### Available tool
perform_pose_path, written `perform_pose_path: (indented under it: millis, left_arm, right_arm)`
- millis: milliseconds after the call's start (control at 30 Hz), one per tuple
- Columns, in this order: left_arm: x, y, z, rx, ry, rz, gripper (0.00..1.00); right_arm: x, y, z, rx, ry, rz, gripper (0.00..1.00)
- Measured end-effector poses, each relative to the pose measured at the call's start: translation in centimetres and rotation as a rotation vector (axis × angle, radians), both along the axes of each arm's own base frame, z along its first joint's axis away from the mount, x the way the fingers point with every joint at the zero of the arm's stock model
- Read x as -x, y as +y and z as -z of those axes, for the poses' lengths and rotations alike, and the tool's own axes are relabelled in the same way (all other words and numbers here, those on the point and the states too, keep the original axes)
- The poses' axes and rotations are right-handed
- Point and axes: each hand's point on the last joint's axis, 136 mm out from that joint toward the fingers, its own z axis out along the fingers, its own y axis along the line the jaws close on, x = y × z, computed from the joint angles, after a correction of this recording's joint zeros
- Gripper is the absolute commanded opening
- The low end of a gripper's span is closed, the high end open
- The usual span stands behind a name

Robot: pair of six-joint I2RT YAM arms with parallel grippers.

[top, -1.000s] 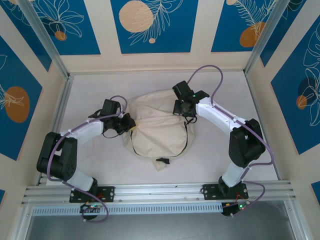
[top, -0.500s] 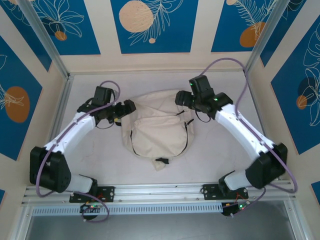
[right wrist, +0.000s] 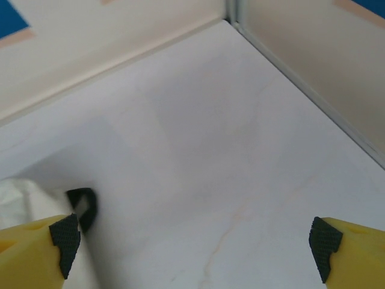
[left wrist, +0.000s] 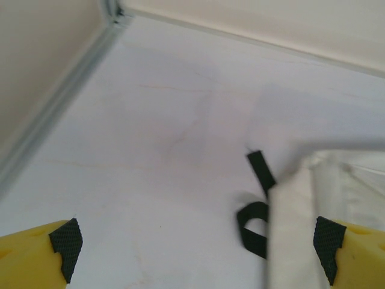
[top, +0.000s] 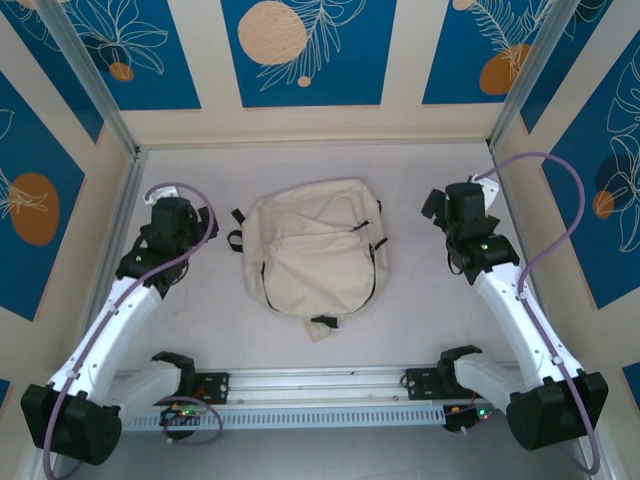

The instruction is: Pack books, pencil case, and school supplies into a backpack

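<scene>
Backpack (top: 315, 250) flat at worktop (top: 410, 310) centre, zippers (top: 373, 272) seemingly shut. Left hand (left wrist: 197, 241) wide, empty, near black strap (left wrist: 255, 208). Right hand (right wrist: 195, 239) wide, empty, beside opposite edge. Judged closing stage. Next: check zip closure, else park arms.

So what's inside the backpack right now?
Cannot tell. The backpack lies flat on the table, and its cream fabric covers the whole interior. Nothing sits on top of it; a black strap pokes out at its side.
</scene>
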Motion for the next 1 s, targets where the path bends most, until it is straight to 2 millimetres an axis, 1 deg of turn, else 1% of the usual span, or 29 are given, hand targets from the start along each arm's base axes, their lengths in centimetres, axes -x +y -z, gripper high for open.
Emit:
perform_pose_path:
  millis: [100, 133, 233, 267, 300, 400, 500, 567, 633, 733, 800, 900, 1000]
  left_arm:
    - [0.2, 1.3, 1.5, -0.089, -0.016, -0.034, 1.00]
    - [0.4, 1.7, 2.2, -0.118, -0.012, -0.043, 1.00]
    - [0.6, 2.6, 4.3, -0.169, -0.004, -0.067, 1.00]
    - [0.7, 2.8, 5.0, -0.181, -0.001, -0.071, 1.00]
    - [0.7, 3.0, 5.6, -0.190, 0.001, -0.074, 1.00]
    - [0.3, 3.4, 7.2, -0.208, -0.009, -0.076, 1.00]
    - [-0.2, 3.8, 9.1, -0.203, -0.010, -0.066, 1.00]
    - [-0.7, 3.8, 9.7, -0.197, -0.014, -0.050, 1.00]
    - [-1.5, 3.6, 9.9, -0.184, -0.036, -0.026, 1.00]
    - [-3.1, 2.6, 9.8, -0.175, -0.088, 0.044, 0.99]
    - [-3.8, 1.6, 10.2, -0.176, -0.118, 0.112, 0.98]
    - [-4.0, 0.3, 11.2, -0.181, -0.128, 0.200, 0.99]
    - [-4.4, -0.4, 11.4, -0.192, -0.153, 0.248, 1.00]
  right_arm:
    - [0.1, -2.5, 3.2, 0.027, 0.023, 0.048, 0.99]
    - [0.3, -2.9, 4.6, 0.043, 0.036, 0.046, 0.99]
    - [0.7, -2.8, 8.5, 0.076, 0.074, 0.004, 0.99]
    - [0.9, -2.7, 9.5, 0.080, 0.079, -0.010, 0.99]
    - [0.9, -2.6, 10.4, 0.085, 0.077, -0.024, 0.99]
    - [0.7, -2.4, 12.2, 0.081, 0.051, -0.068, 0.99]
    - [-0.2, -1.9, 13.3, 0.072, 0.033, -0.117, 0.99]
    - [-1.2, -1.5, 13.6, 0.073, 0.021, -0.154, 0.99]
    - [-2.2, -0.9, 13.7, 0.071, -0.001, -0.196, 0.99]
    - [-3.6, 0.1, 13.5, 0.058, -0.047, -0.266, 0.99]
    - [-4.3, 0.6, 13.5, 0.041, -0.079, -0.307, 0.99]
    - [-4.8, 1.0, 13.4, 0.025, -0.119, -0.355, 0.99]
    - [-5.1, 1.7, 13.4, 0.010, -0.149, -0.405, 0.99]
